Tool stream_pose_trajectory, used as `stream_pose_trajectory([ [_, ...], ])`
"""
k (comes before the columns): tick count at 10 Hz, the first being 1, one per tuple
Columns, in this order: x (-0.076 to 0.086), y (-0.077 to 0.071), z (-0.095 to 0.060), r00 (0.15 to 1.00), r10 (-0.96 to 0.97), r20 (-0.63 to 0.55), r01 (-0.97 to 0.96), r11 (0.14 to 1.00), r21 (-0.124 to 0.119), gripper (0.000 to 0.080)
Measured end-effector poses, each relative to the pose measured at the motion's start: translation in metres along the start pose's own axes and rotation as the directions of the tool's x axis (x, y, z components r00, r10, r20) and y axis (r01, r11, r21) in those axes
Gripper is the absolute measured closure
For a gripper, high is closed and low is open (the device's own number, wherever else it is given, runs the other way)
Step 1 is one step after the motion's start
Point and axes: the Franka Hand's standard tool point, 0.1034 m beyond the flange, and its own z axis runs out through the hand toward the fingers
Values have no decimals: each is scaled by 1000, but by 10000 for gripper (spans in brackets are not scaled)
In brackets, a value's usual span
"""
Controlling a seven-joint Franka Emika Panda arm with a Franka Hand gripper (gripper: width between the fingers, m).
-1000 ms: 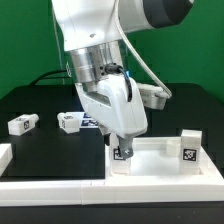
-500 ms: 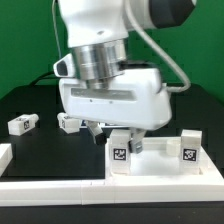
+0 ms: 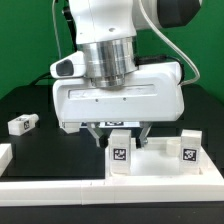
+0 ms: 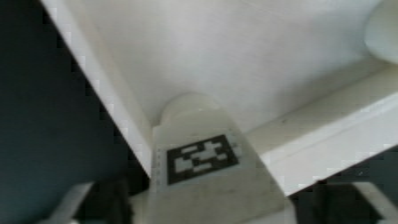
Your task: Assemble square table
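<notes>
While the jaws straddle the upright leg at one corner of the square top, the step in hand looks like seating that leg. They stand apart, one on each side, with a sliver of gap showing, so nothing is gripped. To do it well, centre them over the leg, close squarely on its flat sides, keep it plumb, and avoid dragging the top sideways. The top is a white tray with a raised rim. It lies on the black tabletop by the edge nearest the exterior camera, toward the exterior view's right. A second leg stands at the neighbouring corner. A third leg lies loose toward the exterior view's left edge.
</notes>
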Motion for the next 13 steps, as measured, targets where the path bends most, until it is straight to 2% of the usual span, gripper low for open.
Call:
stream_pose_trajectory([
  [1,0,0,0,998,59,0,-59,998,0,362],
  [2,0,1,0,988,152,0,-152,988,-1,508],
  [3,0,1,0,976,220,0,-220,976,-1,508],
  [4,3,4,0,945,326,-33,-326,945,11,508],
  [5,2,5,0,875,483,-27,-483,875,14,508],
  [6,3,6,0,752,659,-4,-659,752,25,508],
  [7,4,6,1,579,815,40,-816,578,35,508],
  [8,5,5,2,446,893,65,-895,444,42,508],
  [9,5,4,2,346,935,78,-938,344,36,508],
  [10,5,3,1,296,952,80,-955,295,31,508],
  [11,5,3,2,304,949,79,-953,303,32,508],
  [12,6,4,1,413,909,66,-911,411,43,508],
  [13,9,4,1,637,770,29,-770,634,70,395],
])
